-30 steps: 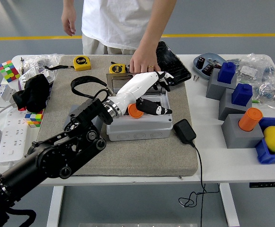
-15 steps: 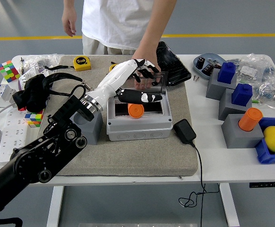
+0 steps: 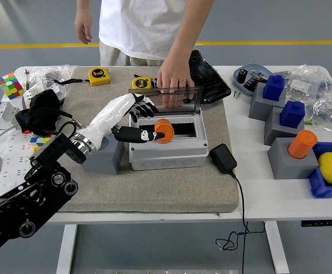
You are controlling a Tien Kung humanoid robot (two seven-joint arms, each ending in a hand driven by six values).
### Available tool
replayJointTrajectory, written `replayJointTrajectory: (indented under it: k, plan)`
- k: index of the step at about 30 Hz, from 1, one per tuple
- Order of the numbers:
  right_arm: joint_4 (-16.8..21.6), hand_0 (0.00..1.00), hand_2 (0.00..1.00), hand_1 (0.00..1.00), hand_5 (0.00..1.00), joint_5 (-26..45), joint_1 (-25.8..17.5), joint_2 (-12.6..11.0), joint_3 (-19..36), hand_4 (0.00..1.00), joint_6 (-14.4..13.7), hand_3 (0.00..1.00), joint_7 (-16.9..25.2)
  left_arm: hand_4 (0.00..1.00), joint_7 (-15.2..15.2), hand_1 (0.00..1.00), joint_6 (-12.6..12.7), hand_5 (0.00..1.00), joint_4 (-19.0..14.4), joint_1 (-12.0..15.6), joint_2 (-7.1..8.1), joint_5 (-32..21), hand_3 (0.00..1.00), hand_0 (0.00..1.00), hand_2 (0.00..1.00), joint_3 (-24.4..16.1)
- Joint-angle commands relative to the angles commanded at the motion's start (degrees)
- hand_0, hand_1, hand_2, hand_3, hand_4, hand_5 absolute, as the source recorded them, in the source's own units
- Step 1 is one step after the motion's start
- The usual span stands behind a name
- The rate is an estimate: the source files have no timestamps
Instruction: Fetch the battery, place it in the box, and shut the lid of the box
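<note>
Head view over a white table (image 3: 268,197) with a grey mat (image 3: 154,182); the grey box (image 3: 167,149) serves as landmark. The left hand (image 3: 132,117) reaches in from the lower left and sits at the box's left edge, fingers loosely spread and gripping nothing; its thumb (image 3: 136,135) stretches right, tip touching the orange battery (image 3: 164,130). The battery lies in the box's dark opening, near its middle. The clear lid (image 3: 167,97) stands raised on the far side of the box. A person's hand (image 3: 173,80) rests on the lid's top edge, fingers behind it; the person's other hand (image 3: 84,25) hangs clear of the table, far left of the box. Right of the box, on the mat's edge, lies a black adapter (image 3: 223,158) with its cord running off the near edge. Further right stand grey blocks, one bearing an orange cylinder (image 3: 301,144). Behind the box lies a yellow tape measure (image 3: 142,83); a second one (image 3: 99,75) lies further left. The right arm is out of view
</note>
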Motion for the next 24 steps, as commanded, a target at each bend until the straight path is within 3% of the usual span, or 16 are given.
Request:
replayJointTrajectory:
  k: [7, 13, 17, 24]
  plan:
    - [0.0, 0.69, 0.699, 0.665, 0.628, -0.1, 0.2, 0.0, -0.2, 0.998, 0.0, 0.642, 0.0, 0.998, 0.4, 0.517, -0.4, 0.386, 0.3, -0.3, 0.1, -1.7, 0.531, 0.318, 0.509, 1.6]
    - [0.0, 0.69, 0.699, 0.665, 0.628, 0.1, 0.3, -0.1, -0.6, 0.998, 0.1, 0.642, 0.0, 0.998, 0.6, 0.512, -0.6, 0.386, 1.2, -1.6, -1.76, -3.1, 0.531, 0.313, 0.51, 3.4]
    - [0.0, 0.69, 0.699, 0.665, 0.628, 0.0, 0.3, -0.1, -0.7, 0.998, 0.1, 0.642, -0.1, 0.998, -0.2, 0.512, -0.2, 0.386, 2.3, -2.8, -3.94, -6.4, 0.531, 0.313, 0.51, 5.1]
    - [0.0, 0.69, 0.699, 0.665, 0.629, 0.2, 0.2, -0.2, -1.3, 0.998, 0.1, 0.642, 0.0, 0.998, -3.7, 0.515, 1.1, 0.386, 5.3, -4.9, -8.31, -21.0, 0.547, 0.312, 0.528, 8.8]
